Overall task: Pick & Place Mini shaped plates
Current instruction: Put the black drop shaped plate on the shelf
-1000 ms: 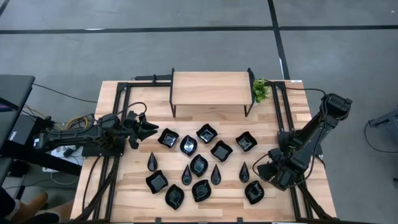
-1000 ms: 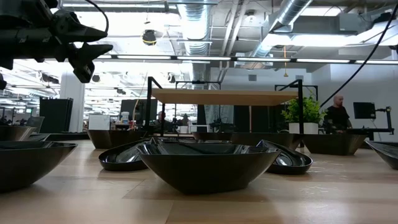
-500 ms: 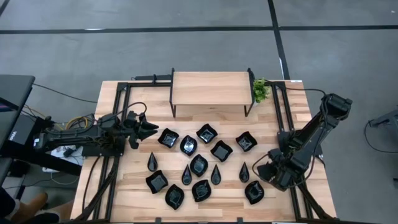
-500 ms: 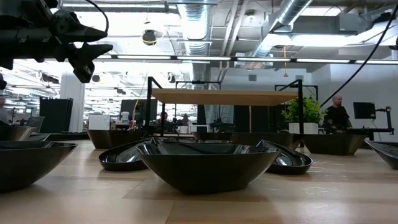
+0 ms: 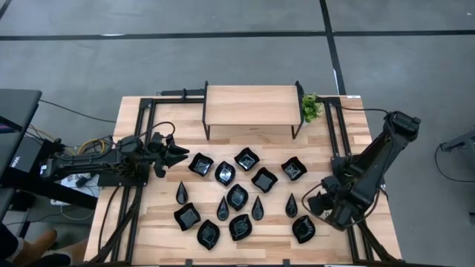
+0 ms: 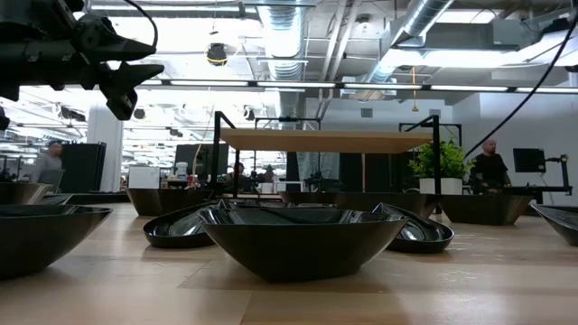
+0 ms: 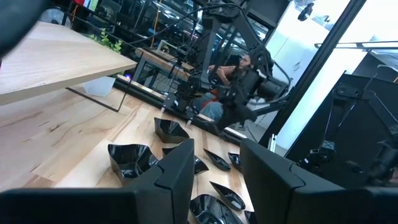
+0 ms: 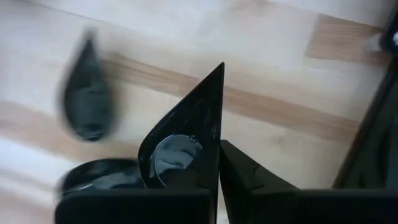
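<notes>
In the lower middle of the high view, the mini shaped plates point(image 5: 237, 196) lie scattered on the light wooden table point(image 5: 159, 230). I count fourteen glossy black dishes there. Four are slim teardrops; the others are wavy-edged squares and rounded leaf shapes. They sit near one another but mostly apart, between the two arms.

At the cluster's right edge, the right tool point(image 5: 315, 204) hangs low over the table, just beside the rightmost dishes. In the right wrist view its fingers point(image 8: 249, 177) are drawn nearly together. They appear to pinch one more teardrop plate point(image 8: 186, 137), which stands on edge with its point up, clear of the wood.

At the cluster's left edge, the left tool point(image 5: 178, 153) is held above the table, empty. Its fingers point(image 7: 171, 177) are spread with a clear gap and touch nothing. In the low view it shows at the upper left, well above the dishes.

Toward the top of the table stands one wooden shelf point(image 5: 252, 104) on black legs. One small green plant point(image 5: 310, 108) sits at its right end.
</notes>
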Action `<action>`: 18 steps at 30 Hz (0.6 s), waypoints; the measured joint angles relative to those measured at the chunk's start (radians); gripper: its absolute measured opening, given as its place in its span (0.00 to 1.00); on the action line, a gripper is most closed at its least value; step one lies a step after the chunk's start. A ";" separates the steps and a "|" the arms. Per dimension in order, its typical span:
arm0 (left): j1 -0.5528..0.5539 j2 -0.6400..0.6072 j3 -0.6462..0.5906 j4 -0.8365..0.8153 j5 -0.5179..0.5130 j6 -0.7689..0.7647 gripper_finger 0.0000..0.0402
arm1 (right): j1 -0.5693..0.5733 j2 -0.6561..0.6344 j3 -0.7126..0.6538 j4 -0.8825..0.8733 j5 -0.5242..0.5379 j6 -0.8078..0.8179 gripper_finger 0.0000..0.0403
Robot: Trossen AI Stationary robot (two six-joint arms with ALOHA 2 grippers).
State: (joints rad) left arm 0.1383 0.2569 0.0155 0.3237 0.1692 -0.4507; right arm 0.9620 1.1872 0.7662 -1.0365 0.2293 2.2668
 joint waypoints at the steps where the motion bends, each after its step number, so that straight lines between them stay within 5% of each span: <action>1: 0.000 0.000 0.000 0.000 0.000 0.000 0.33 | -0.006 -0.009 0.014 -0.004 0.033 -0.016 0.00; 9: 0.000 0.000 0.000 0.006 0.000 0.000 0.33 | -0.150 -0.103 0.102 -0.004 0.266 -0.258 0.00; 18: 0.000 0.000 0.000 0.016 0.000 -0.001 0.33 | -0.594 -0.172 0.210 -0.003 0.268 -0.810 0.00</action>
State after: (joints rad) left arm 0.1382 0.2569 0.0157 0.3393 0.1692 -0.4514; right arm 0.3681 1.0155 0.9758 -1.0397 0.4977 1.4572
